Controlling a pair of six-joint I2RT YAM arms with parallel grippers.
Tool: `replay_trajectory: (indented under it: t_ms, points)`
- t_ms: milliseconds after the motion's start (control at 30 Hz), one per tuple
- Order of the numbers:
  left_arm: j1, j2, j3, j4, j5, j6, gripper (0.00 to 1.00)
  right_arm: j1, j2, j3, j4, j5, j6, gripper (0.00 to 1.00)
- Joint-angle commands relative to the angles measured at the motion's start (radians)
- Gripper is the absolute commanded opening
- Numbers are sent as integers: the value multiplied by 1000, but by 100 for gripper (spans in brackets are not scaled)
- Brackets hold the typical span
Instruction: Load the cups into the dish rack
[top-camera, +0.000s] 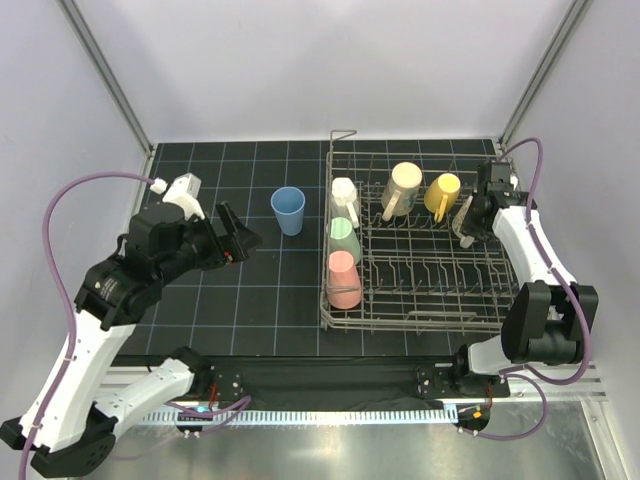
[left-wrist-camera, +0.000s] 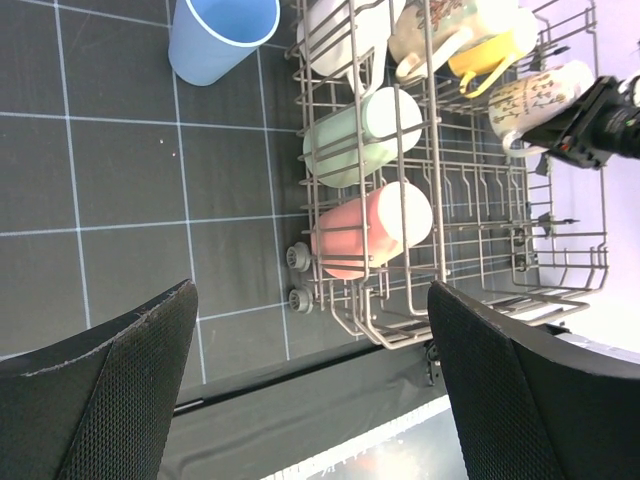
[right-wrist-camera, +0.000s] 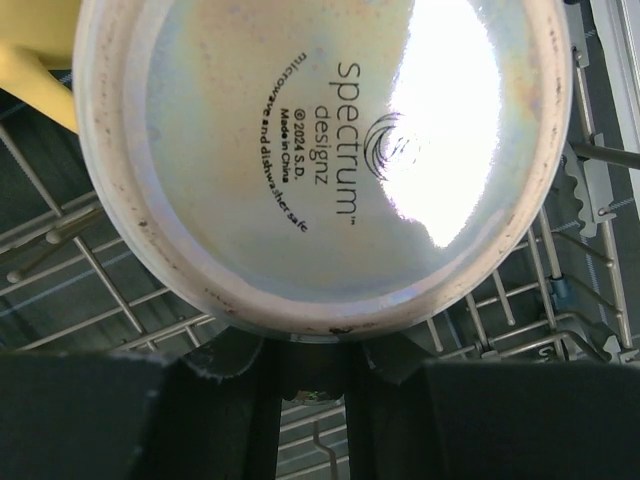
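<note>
The grey wire dish rack (top-camera: 420, 315) stands at the right of the mat. It holds a white mug (top-camera: 344, 192), a pale green cup (top-camera: 343, 235), a pink cup (top-camera: 343, 279), a cream mug (top-camera: 403, 184) and a yellow mug (top-camera: 443, 192). A blue cup (top-camera: 288, 210) stands upright on the mat left of the rack, also in the left wrist view (left-wrist-camera: 220, 35). My right gripper (top-camera: 472, 224) is shut on a white patterned mug (right-wrist-camera: 320, 160) over the rack's right side (left-wrist-camera: 535, 100). My left gripper (top-camera: 240, 240) is open and empty, near the blue cup.
The black gridded mat (top-camera: 200, 300) ends at a metal rail along the near edge (top-camera: 330, 410). White walls close in the back and sides. The rack's small wheels (left-wrist-camera: 298, 258) face the mat on its left side.
</note>
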Motion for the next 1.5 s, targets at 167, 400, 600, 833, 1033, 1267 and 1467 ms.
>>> replay_trajectory:
  t_ms: [167, 400, 600, 833, 1033, 1267, 1467]
  points:
    - [-3, 16, 25, 16, 12, 41, 93, 12, -24, 99, -26, -81, -18, 4]
    - [-3, 27, 13, 31, 17, 46, 93, 12, -8, 97, -3, -104, -22, 4]
    - [-3, 24, 8, 31, 15, 41, 93, 12, 40, 60, 23, -97, -20, 17]
    - [-3, 11, 4, 17, 17, 27, 93, 12, 25, 39, 26, -78, -12, 46]
    - [-3, -10, 1, 14, 15, 10, 93, 12, 3, 37, 3, -61, -19, 64]
    - [-3, -21, -13, 22, 55, -14, 93, 11, -9, 13, -6, -51, -23, 77]
    - [-3, -21, -15, 16, 63, -14, 92, 11, -47, -6, -16, -55, -22, 81]
